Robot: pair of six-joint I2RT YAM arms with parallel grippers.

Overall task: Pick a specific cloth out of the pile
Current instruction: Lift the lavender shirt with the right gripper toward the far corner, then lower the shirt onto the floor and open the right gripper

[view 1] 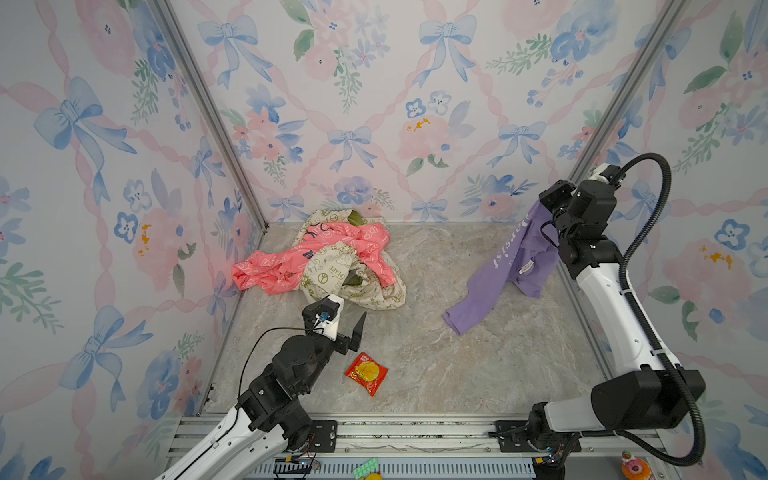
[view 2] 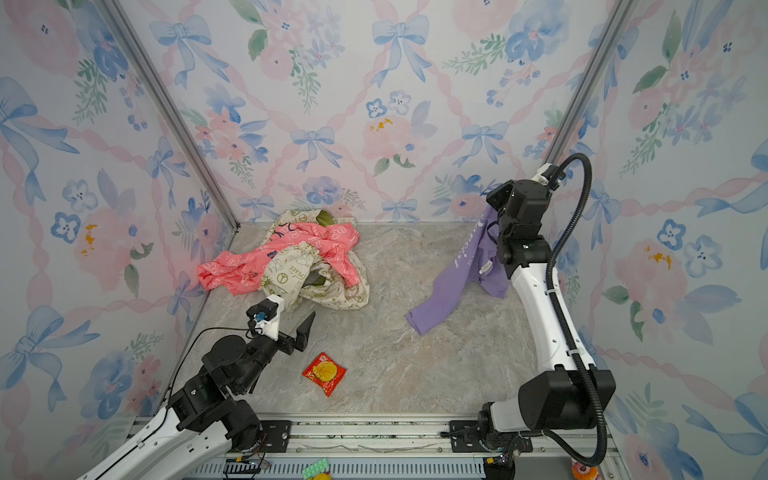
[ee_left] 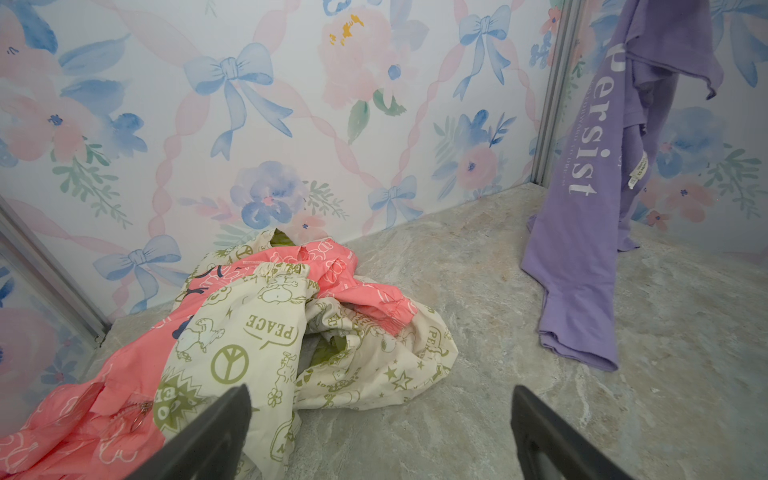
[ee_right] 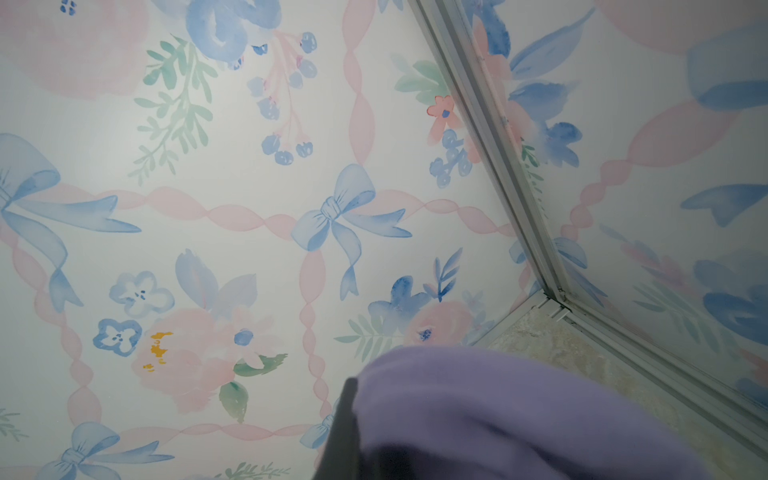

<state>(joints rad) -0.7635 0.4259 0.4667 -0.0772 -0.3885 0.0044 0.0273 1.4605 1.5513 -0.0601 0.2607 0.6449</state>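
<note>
1. My right claw (view 1: 547, 204) was clamped all the way shut on a bunched-up bit of the cloth (view 1: 507, 270), the lilac tee with the white "Persist" print. I had it held up high, over by the right wall (view 1: 706, 216).
2. The cloth was well apart from the pile (view 1: 332, 257), which sat at the back left of the table (view 1: 457, 365). So the picking-out part looked basically done to me.
3. The catch: only the upper part was in the air. In the left wrist view the lower end (ee_left: 582, 353) lay on the table. If I swung sideways from there, I reckon it would drag and tug against the pinch.
4. I couldn't tell how much fabric was actually between the jaws. The right wrist view just showed purple bulging over one finger (ee_right: 343, 432). A thin pinch on soft knit like that could easily slip out.
5. The tee hung right up against my own right arm (view 1: 615, 299). Twisting the wrist could wrap it round the links or snag it.
6. My left claw (ee_left: 381, 399) was spread wide with nothing in it, low over the table just in front of the pile, with the snack packet (view 1: 366, 372) near it. If it nudged forward, it could hook the cream fabric (ee_left: 249, 332) and drag the heap about.
</note>
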